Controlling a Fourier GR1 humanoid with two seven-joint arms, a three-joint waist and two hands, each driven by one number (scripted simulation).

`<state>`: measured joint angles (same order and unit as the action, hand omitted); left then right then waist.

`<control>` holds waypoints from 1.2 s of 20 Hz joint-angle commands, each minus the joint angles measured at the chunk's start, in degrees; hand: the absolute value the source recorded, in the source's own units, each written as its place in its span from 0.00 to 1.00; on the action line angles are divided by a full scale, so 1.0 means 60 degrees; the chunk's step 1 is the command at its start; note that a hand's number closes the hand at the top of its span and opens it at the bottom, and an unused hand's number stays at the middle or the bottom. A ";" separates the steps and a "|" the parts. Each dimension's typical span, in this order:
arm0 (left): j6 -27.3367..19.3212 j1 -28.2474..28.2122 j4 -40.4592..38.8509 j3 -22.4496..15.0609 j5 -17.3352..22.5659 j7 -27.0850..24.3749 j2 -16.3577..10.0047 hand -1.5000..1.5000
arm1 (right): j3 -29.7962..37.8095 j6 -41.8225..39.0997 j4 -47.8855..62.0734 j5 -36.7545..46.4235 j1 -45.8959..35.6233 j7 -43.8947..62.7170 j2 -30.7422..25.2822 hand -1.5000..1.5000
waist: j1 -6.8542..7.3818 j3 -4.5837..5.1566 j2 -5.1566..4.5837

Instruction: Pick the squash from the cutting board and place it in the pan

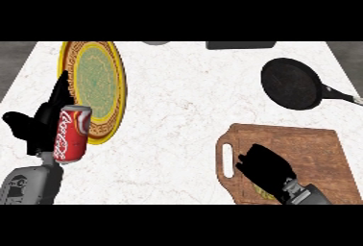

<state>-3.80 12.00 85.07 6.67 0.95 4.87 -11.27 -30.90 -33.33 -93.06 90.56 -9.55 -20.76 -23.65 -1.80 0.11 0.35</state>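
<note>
Though the squash point(263, 192) peeks from under the right robot hand point(266, 168), its grasp cannot be told.

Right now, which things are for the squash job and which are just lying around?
For the job: squash, mostly hidden under the right robot hand; cutting board; pan.
Just lying about: cola can; plate; left robot hand, holding the can at the left.

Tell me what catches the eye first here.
A red cola can is at the left, held in the left hand beside an ornate yellow plate. At lower right, the right hand is over the wooden cutting board, with the black pan beyond it.
</note>
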 commanded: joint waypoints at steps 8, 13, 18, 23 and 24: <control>0.0180 -0.0198 0.0027 -0.0015 0.0006 -0.0225 -0.0082 0.50 | 0.2573 0.2683 -0.1448 -0.2763 0.0353 0.5361 0.3898 1.00 | 0.0227 -0.0042 -0.0045; 0.0098 0.0266 0.0040 -0.0058 -0.0005 0.0162 -0.0049 0.50 | 0.2036 0.3731 -0.2592 -0.3892 0.0039 0.7583 0.3928 1.00 | 0.0292 -0.0025 -0.0028; 0.0111 0.0243 -0.0010 -0.0150 -0.0102 0.0052 0.0043 0.50 | 0.3244 0.4923 -0.1361 -0.4238 -0.1412 0.7849 0.3937 1.00 | 0.0363 -0.0022 -0.0071; 0.0079 0.0653 -0.0701 0.0102 -0.0048 -0.0187 0.0003 0.50 | 0.5186 0.5035 -0.1243 -0.6150 -0.2158 0.7333 0.3940 1.00 | 0.0300 -0.0022 -0.0084; 0.0113 0.0337 -0.0022 -0.0114 -0.0036 0.0204 0.0069 0.50 | 0.6108 0.4946 -0.1006 -0.6597 -0.2572 0.7153 0.3589 1.00 | 0.0365 -0.0028 -0.0074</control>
<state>-2.94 14.24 83.02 6.61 0.77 4.28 -11.24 -3.63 -4.92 -101.52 57.63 -20.68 23.93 -0.54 0.25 -0.03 -0.12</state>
